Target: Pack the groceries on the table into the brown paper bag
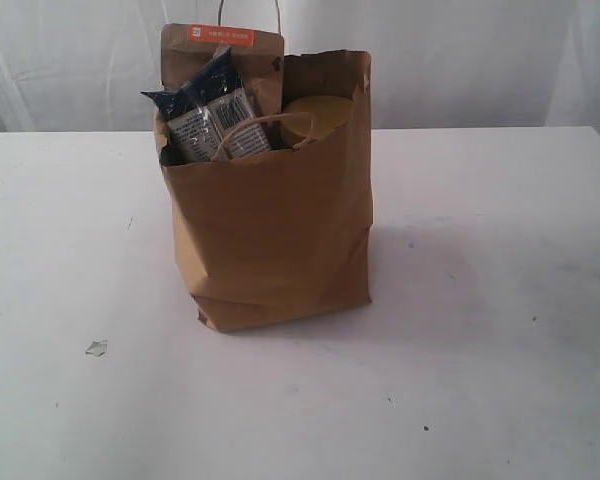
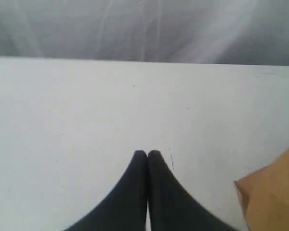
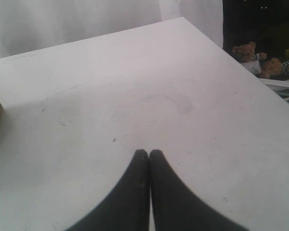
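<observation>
1. At the far left of the large flat white tabletop (image 1: 500,300) you have one small pale scrap (image 1: 97,347), lying well apart from the bag.
2. In its own wrist view, your left gripper (image 2: 147,153) has its two black fingers clenched tip to tip, grasping nothing. It hangs over the tabletop, with a corner of the bag near it.
3. The tall brown kraft paper bag (image 1: 280,240) stands upright in the middle of the table, its ragged rim open and its lower front creased.
4. At the back left inside it, the brown orange-striped pouch (image 1: 260,70) stands upright, with its top above the rim.
5. The long dark-blue packet (image 1: 205,100) leans tilted in front of that pouch, its upper end poking over the rim.
6. A twisted paper-cord handle (image 1: 250,120) curves across the packet's lower part.
7. To the right inside the bag you see the gold lid of the big clear jar (image 1: 320,118); the bag wall hides its body.
8. Your right gripper (image 3: 149,152) is likewise clenched tip to tip on nothing, over the tabletop. Brown stuffed bears (image 3: 245,50) sit beyond the table's corner.
</observation>
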